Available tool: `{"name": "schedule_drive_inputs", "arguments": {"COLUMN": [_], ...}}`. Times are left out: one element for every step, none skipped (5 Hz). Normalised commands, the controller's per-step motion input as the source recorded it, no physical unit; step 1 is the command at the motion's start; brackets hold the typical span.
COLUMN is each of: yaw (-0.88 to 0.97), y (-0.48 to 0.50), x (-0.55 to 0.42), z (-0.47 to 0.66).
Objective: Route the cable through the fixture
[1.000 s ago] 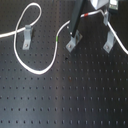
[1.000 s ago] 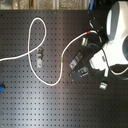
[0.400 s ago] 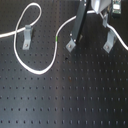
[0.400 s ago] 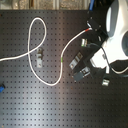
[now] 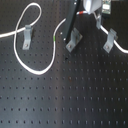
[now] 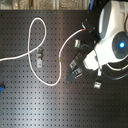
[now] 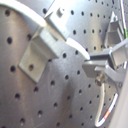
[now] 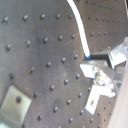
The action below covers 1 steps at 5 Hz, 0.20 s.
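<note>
Little has shifted in a second: the arm hangs over the right brackets, the gripper [image 7: 92, 67] apparently pinched on the cable [image 5: 52, 42]. From there the cable loops past the left bracket [image 5: 27, 36] across the board [image 5: 75, 100]. Slack could snag the middle bracket [image 5: 73, 39] or slip free. Both wrist views show the pinch; both exterior views show the loop.

Even, fairly bright light falls on a dark perforated board [image 5: 75, 95], the white cable [image 5: 22, 62] looking nearly blown out against it, both exterior views soft and grainy, both wrist views blurred up close.
</note>
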Motion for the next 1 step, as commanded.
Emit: {"name": "schedule_drive_inputs", "arguments": {"yaw": [0.00], "y": [0.011], "x": [-0.007], "z": [0.00]}}
